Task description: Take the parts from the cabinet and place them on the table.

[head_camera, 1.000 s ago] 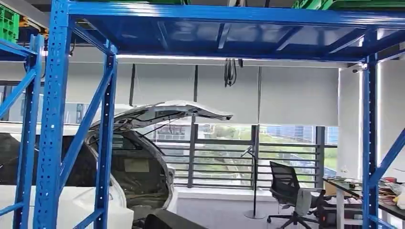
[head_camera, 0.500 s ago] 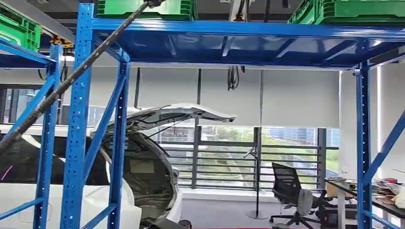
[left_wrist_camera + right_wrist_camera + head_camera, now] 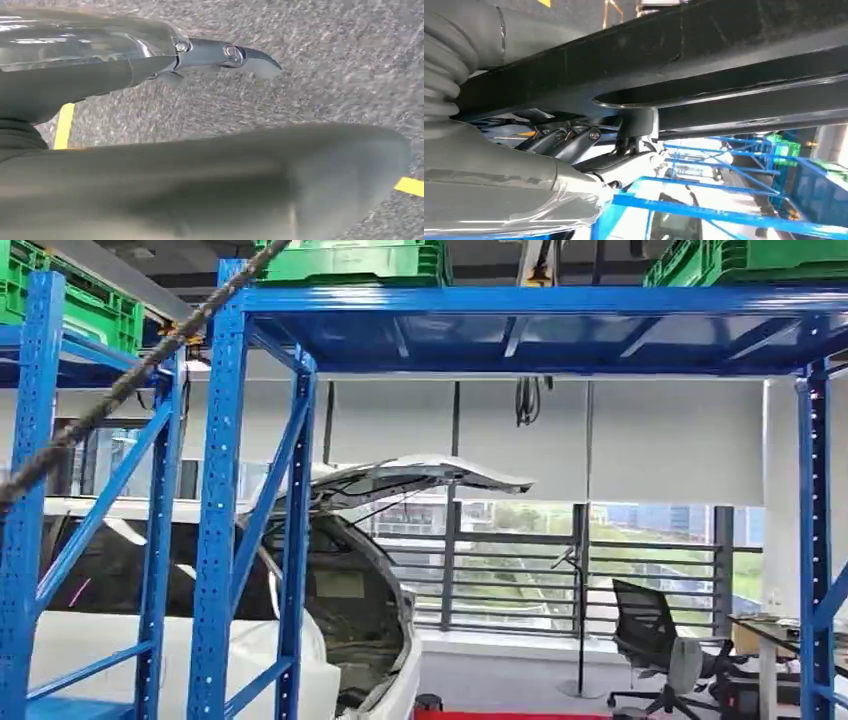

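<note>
Fingers (image 3: 574,142) of the right hand (image 3: 524,180) curl up against a long black part (image 3: 724,55), apparently gripping it. Left hand (image 3: 150,70) hangs over the floor (image 3: 325,90), its fingers (image 3: 250,55) straight and holding nothing. Beyond, the rack (image 3: 225,490) has slid rightward across the head view within a second. The camera has turned, so the robot is likely carrying the part off. A table (image 3: 775,622) edge shows far right.

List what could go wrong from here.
The long black part in the right hand sticks out far past it; turning could knock it against the blue steel rack. The dark braided rope slanting across the rack's uprights might snag on them.
</note>
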Available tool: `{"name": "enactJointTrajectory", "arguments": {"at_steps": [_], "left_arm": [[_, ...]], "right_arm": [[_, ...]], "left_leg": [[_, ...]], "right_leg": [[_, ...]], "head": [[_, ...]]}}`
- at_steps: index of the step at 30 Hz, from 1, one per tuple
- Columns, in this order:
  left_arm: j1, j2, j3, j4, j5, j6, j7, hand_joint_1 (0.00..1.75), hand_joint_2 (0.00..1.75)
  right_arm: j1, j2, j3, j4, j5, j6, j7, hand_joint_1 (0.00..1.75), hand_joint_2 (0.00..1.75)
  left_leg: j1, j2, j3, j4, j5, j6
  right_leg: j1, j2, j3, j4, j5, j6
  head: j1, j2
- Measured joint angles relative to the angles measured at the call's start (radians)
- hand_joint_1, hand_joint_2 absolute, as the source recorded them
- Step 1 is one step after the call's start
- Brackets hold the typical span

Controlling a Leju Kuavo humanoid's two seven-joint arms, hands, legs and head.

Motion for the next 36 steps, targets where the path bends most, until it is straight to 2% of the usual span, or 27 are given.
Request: {"name": "enactJointTrajectory", "arguments": {"at_steps": [1,3,4,6,7,8,10,11,12,13,16,17,18,19,21,22,23,24,25,26,27,28,31,32,34,35,36], "left_arm": [[0.001,0.0,0.002,0.0,0.0,0.0,0.005,0.0,1.75],[0.002,-0.002,0.002,0.0,0.0,0.0,0.006,0.0,1.75],[-0.002,-0.002,0.002,0.0,0.0,0.0,0.006,0.0,1.75],[-0.007,-0.001,0.003,0.0,0.0,0.0,0.006,0.0,1.75],[-0.005,-0.001,0.005,0.0,0.0,0.0,0.006,0.0,1.75],[-0.002,-0.001,0.005,0.0,0.0,0.0,0.007,0.0,1.75],[0.001,-0.001,0.007,0.0,0.0,0.0,0.007,0.0,1.75],[0.0,0.002,0.008,0.0,0.0,0.0,0.008,0.0,1.75],[-0.003,0.002,0.01,0.0,0.0,0.0,0.009,0.0,1.75],[-0.007,0.002,0.011,0.0,0.0,0.001,0.011,0.0,1.75],[0.002,0.002,0.018,0.0,0.0,0.007,0.024,0.0,1.75],[0.004,0.002,0.019,0.0,0.0,0.011,0.026,0.0,1.75],[0.003,0.002,0.021,0.0,0.0,0.012,0.029,0.0,1.75],[0.0,0.004,0.023,0.0,0.001,0.013,0.03,0.0,1.75],[-0.003,0.004,0.025,0.0,0.003,0.013,0.034,0.0,1.75],[-0.002,0.004,0.026,0.0,0.005,0.012,0.039,0.0,1.75],[-0.001,0.004,0.028,0.0,0.009,0.01,0.049,0.0,1.75],[0.0,0.004,0.031,0.0,0.011,0.009,0.058,0.0,1.75],[0.002,0.003,0.032,0.0,0.012,0.008,0.063,0.0,1.75],[0.002,0.001,0.034,0.0,0.012,0.006,0.066,0.0,1.75],[0.001,-0.001,0.035,0.0,0.012,0.005,0.067,0.0,1.75],[-0.003,-0.002,0.037,0.0,0.012,0.005,0.069,0.0,1.75],[0.005,-0.01,0.043,0.0,0.008,0.0,0.077,0.0,1.75],[0.009,-0.012,0.045,0.0,0.008,-0.002,0.077,0.0,1.75],[0.008,-0.016,0.046,0.0,0.008,-0.006,0.076,0.0,1.75],[0.001,-0.016,0.046,0.0,0.009,-0.006,0.075,0.0,1.75],[-0.003,-0.017,0.047,0.0,0.01,-0.008,0.071,0.0,1.75]], "right_arm": [[-0.007,-0.008,0.002,-0.001,0.018,0.003,-0.002,1.75,1.75],[-0.014,-0.007,0.004,-0.002,0.023,0.006,-0.006,1.75,1.75],[-0.014,-0.01,0.004,-0.002,0.027,0.006,-0.008,1.75,1.75],[-0.008,-0.019,0.008,-0.001,0.04,0.006,-0.008,1.75,1.75],[-0.008,-0.024,0.011,0.001,0.043,0.007,-0.008,1.75,1.75],[-0.008,-0.029,0.015,0.001,0.045,0.008,-0.009,1.75,1.75],[-0.009,-0.036,0.02,0.001,0.053,0.008,-0.012,1.75,1.75],[-0.011,-0.039,0.022,0.001,0.056,0.008,-0.015,1.75,1.75],[-0.012,-0.042,0.024,0.001,0.057,0.008,-0.016,1.75,1.75],[-0.013,-0.047,0.026,0.001,0.059,0.009,-0.017,1.75,1.75],[-0.021,-0.054,0.035,0.0,0.066,0.013,-0.018,1.75,1.75],[-0.025,-0.056,0.037,-0.001,0.071,0.016,-0.018,1.75,1.75],[-0.028,-0.059,0.041,-0.003,0.073,0.016,-0.018,1.75,1.75],[-0.029,-0.064,0.044,-0.005,0.074,0.018,-0.019,1.75,1.75],[-0.027,-0.074,0.05,-0.005,0.077,0.018,-0.019,1.75,1.75],[-0.025,-0.079,0.054,-0.005,0.078,0.019,-0.019,1.75,1.75],[-0.024,-0.084,0.06,-0.005,0.081,0.021,-0.019,1.75,1.75],[-0.024,-0.088,0.064,-0.005,0.083,0.021,-0.02,1.75,1.75],[-0.024,-0.091,0.069,-0.005,0.085,0.021,-0.023,1.75,1.75],[-0.024,-0.094,0.072,-0.006,0.087,0.022,-0.027,1.75,1.75],[-0.024,-0.099,0.076,-0.008,0.089,0.022,-0.029,1.75,1.75],[-0.023,-0.103,0.079,-0.01,0.09,0.024,-0.032,1.75,1.75],[-0.023,-0.111,0.09,-0.01,0.094,0.026,-0.035,1.75,1.75],[-0.024,-0.111,0.095,-0.011,0.095,0.027,-0.037,1.75,1.75],[-0.027,-0.111,0.103,-0.01,0.096,0.028,-0.04,1.75,1.75],[-0.027,-0.111,0.105,-0.01,0.097,0.028,-0.04,1.75,1.75],[-0.027,-0.113,0.109,-0.01,0.104,0.03,-0.041,1.75,1.75]], "left_leg": [[0.017,-0.048,-0.02,-0.018,0.025,-0.039],[0.009,0.015,-0.041,0.005,-0.008,-0.033],[0.004,0.032,-0.069,0.064,-0.045,-0.033],[0.001,0.039,-0.135,0.208,-0.097,-0.037],[0.001,0.04,-0.153,0.246,-0.097,-0.038],[0.0,0.042,-0.149,0.238,-0.081,-0.04],[0.0,0.057,-0.086,0.115,-0.001,-0.042],[-0.001,0.082,-0.043,0.029,0.041,-0.04],[-0.015,0.129,-0.027,0.002,0.023,-0.035],[-0.017,0.126,-0.03,-0.008,0.029,-0.021],[-0.021,0.097,-0.038,-0.006,0.035,-0.008],[-0.014,0.091,-0.037,-0.011,0.041,0.0],[-0.012,0.083,-0.041,-0.011,0.045,0.006],[-0.01,0.074,-0.043,-0.011,0.047,0.01],[-0.01,0.051,-0.048,-0.01,0.051,0.013],[-0.01,0.04,-0.049,-0.01,0.053,0.012],[-0.009,0.028,-0.049,-0.01,0.055,0.011],[-0.009,0.017,-0.049,-0.01,0.057,0.009],[-0.008,0.005,-0.049,-0.01,0.059,0.006],[-0.006,-0.007,-0.049,-0.01,0.06,0.003],[-0.004,-0.016,-0.052,-0.011,0.063,-0.001],[-0.006,-0.031,-0.061,-0.008,0.069,-0.01],[0.005,-0.062,-0.078,-0.016,0.087,-0.035],[0.004,-0.069,-0.082,-0.019,0.09,-0.043],[-0.005,0.018,-0.099,0.027,0.038,-0.038],[-0.005,0.036,-0.127,0.1,-0.01,-0.038],[-0.005,0.041,-0.157,0.181,-0.05,-0.039]], "right_leg": [[0.009,-0.016,0.002,-0.024,0.019,-0.015],[0.003,-0.041,0.026,-0.083,0.017,-0.027],[0.004,-0.054,0.025,-0.086,0.018,-0.029],[0.007,-0.084,0.024,-0.085,0.015,-0.031],[0.008,-0.096,0.022,-0.083,0.015,-0.032],[0.008,-0.106,0.021,-0.08,0.013,-0.032],[0.008,-0.127,0.02,-0.07,0.006,-0.03],[0.008,-0.137,0.02,-0.061,-0.001,-0.026],[0.012,-0.145,0.016,-0.054,-0.007,-0.018],[0.018,-0.153,0.01,-0.041,-0.011,-0.014],[0.016,-0.182,0.014,-0.041,-0.01,-0.009],[0.013,-0.17,0.01,-0.036,-0.021,-0.002],[0.007,-0.123,0.003,-0.013,-0.047,0.007],[0.002,-0.097,-0.017,0.041,-0.085,0.012],[-0.006,-0.082,-0.078,0.197,-0.16,0.019],[-0.008,-0.082,-0.098,0.25,-0.174,0.021],[-0.009,-0.081,-0.097,0.257,-0.164,0.023],[-0.011,-0.079,-0.073,0.214,-0.133,0.023],[-0.013,-0.072,-0.031,0.133,-0.089,0.023],[-0.015,-0.051,0.014,0.043,-0.045,0.023],[-0.02,0.007,0.044,-0.026,-0.028,0.021],[-0.02,0.032,0.047,-0.04,-0.029,0.017],[-0.011,-0.001,0.041,-0.041,-0.031,0.005],[-0.016,-0.016,0.043,-0.054,-0.021,-0.008],[-0.015,-0.042,0.041,-0.06,-0.013,-0.021],[-0.012,-0.061,0.037,-0.06,-0.012,-0.024],[-0.009,-0.08,0.034,-0.06,-0.01,-0.026]], "head": [[0.0,0.0],[0.0,0.0],[0.0,0.0],[0.0,0.0],[0.0,0.0],[0.0,0.0],[0.0,0.0],[0.0,0.0],[0.0,0.0],[0.0,0.0],[0.0,0.0],[0.0,0.0],[0.0,0.0],[0.0,0.0],[0.0,0.0],[0.0,0.0],[0.0,0.0],[0.0,0.0],[0.0,0.0],[0.0,0.0],[0.0,0.0],[0.0,0.0],[0.0,0.0],[0.0,0.0],[0.0,0.0],[0.0,0.0],[0.0,0.0]]}}
